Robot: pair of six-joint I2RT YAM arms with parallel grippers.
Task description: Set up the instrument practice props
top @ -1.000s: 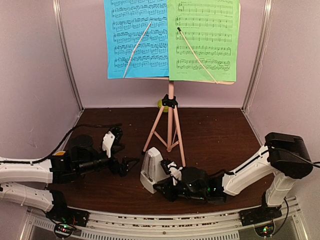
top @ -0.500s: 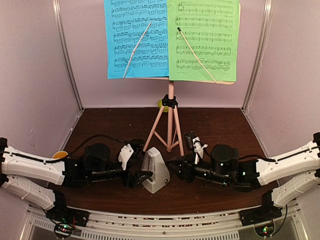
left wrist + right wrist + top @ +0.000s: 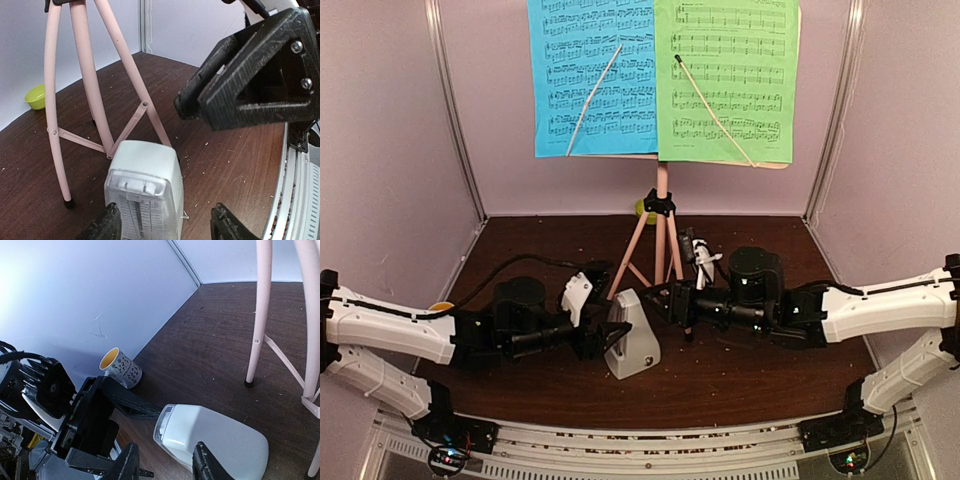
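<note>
The pink music stand [image 3: 662, 232] stands at the back on tripod legs [image 3: 90, 85], with a blue music sheet [image 3: 592, 75] and a green music sheet [image 3: 725, 80] on its desk. The white metronome [image 3: 632, 345] sits on the table in front of the legs. My left gripper [image 3: 608, 338] is open around the metronome [image 3: 145, 190]: its left finger [image 3: 106, 226] is against the clear cover and a gap shows at the right finger [image 3: 231, 227]. My right gripper [image 3: 672, 300] hovers open just behind the metronome [image 3: 212, 442], holding nothing.
A white mug [image 3: 120, 368] with an orange inside stands at the left wall. A lime-green bowl [image 3: 36, 96] sits at the back wall behind the stand. Crumbs dot the brown table [image 3: 750, 370]. The right gripper's body [image 3: 250, 85] hangs across from the left one.
The right gripper has let go of the metronome and pulled back toward the stand legs. The left arm has swung in from the left and its jaws have narrowed around the metronome.
</note>
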